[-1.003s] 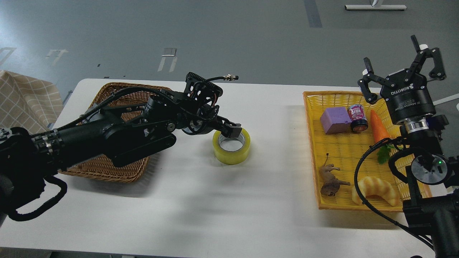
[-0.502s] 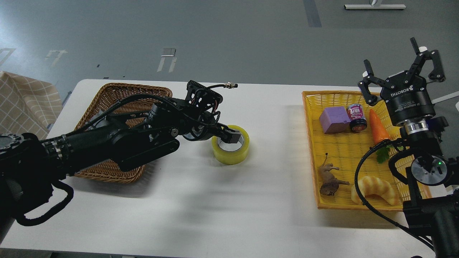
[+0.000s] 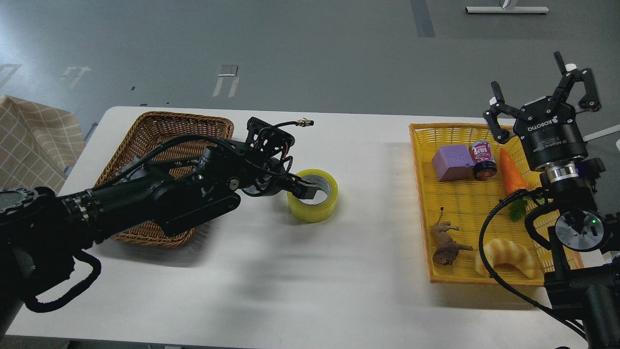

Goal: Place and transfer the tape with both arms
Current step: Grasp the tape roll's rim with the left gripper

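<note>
My left gripper (image 3: 306,190) sits at the near wall of the wide translucent yellow tape roll (image 3: 314,196) – core axis upright, one finger inside – grip uncertain; my spread right gripper (image 3: 541,99) hangs far off

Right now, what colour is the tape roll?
Translucent yellow tape, grey-white core; head view.

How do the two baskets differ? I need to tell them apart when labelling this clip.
The wicker basket is brown, woven and deep-walled; the yellow tray basket is bright plastic mesh and shallow. The wicker basket sits at the table's left, partly hidden by the left arm, with no contents visible; the yellow one sits at the right and holds toys: a purple block, can, carrot, animal figure and croissant. Both are rectangular and rest on the white table.
</note>
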### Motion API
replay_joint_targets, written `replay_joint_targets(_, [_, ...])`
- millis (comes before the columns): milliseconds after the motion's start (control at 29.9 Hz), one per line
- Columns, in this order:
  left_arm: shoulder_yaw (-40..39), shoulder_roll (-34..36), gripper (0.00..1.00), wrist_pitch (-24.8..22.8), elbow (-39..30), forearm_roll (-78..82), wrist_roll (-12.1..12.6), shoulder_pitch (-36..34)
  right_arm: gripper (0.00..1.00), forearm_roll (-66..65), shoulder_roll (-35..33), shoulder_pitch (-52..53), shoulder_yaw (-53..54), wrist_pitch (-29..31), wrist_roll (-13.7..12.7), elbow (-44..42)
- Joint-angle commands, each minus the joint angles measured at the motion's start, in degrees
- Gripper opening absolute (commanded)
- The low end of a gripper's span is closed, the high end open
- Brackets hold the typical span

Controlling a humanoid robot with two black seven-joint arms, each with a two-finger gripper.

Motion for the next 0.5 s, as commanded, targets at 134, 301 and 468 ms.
replay_joint_targets(134, [0.00,-0.52,0.93,0.00,0.39,-0.02,-0.88,0.62,1.00,0.00,0.01,-0.26,0.00,0.00,0.00,-0.08])
replay_joint_targets(301, [0.00,-0.61,0.79,0.00,1.62,-0.02,-1.06,0.88,1.00,0.00,0.01,-0.18,0.00,0.00,0.09,-0.08])
replay_joint_targets(468, [0.00,-1.40,0.42,0.00,3.64,-0.02,-5.25,0.80,1.00,0.00,0.01,-0.26,0.00,0.00,0.09,-0.08])
